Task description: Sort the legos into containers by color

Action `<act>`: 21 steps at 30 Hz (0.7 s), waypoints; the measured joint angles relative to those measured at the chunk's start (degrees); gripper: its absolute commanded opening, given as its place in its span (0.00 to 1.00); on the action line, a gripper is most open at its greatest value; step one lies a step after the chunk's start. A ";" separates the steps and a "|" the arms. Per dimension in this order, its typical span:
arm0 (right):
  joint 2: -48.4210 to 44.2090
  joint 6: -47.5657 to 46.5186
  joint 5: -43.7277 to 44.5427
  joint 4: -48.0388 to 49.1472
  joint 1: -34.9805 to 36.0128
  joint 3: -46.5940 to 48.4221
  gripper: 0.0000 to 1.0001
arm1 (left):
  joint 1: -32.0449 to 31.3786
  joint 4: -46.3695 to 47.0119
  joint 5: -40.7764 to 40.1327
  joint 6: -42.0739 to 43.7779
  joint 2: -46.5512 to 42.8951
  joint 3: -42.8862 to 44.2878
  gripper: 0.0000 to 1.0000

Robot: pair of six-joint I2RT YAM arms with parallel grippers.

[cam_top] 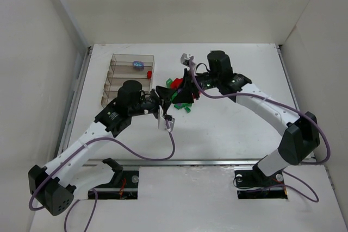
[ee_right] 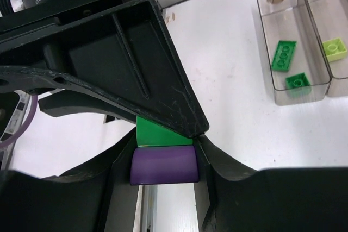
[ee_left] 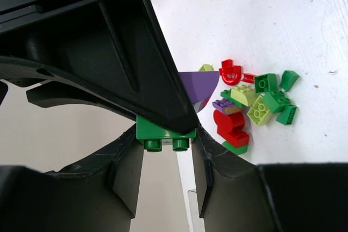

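You're loaded on both sides.
Left gripper [ee_left: 167, 153] jaws pinched narrow on dark green brick [ee_left: 163, 131]; right gripper [ee_right: 163, 158] jaws wider, clamping green-and-purple stack [ee_right: 163, 165].

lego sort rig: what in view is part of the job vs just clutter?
Job:
- clear tray
- loose brick pile
- dark green brick in left fingers
- purple brick and green brick together in right fingers
- sorted green bricks and lime brick in tray

Not the job:
- purple cables
- metal rail
- white walls
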 measured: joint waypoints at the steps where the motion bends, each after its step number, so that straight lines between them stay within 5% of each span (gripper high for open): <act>1: 0.50 -0.44 0.00 -0.87 0.00 0.35 0.40 | 0.20 -0.11 0.09 -0.07 0.00 -0.24 0.00; 11: 2.29 -2.67 1.62 -6.47 0.00 0.87 0.44 | 1.18 -1.25 -0.68 -0.22 -0.61 -3.34 0.00; 18: 4.52 -3.74 4.74 -8.59 -4.61 0.81 0.02 | 2.56 -3.52 -3.80 -1.36 -1.44 -4.28 0.00; 21: 5.29 -3.89 5.35 -8.94 -5.79 0.70 0.00 | 2.56 -3.91 -4.44 -1.64 -1.46 -4.33 0.00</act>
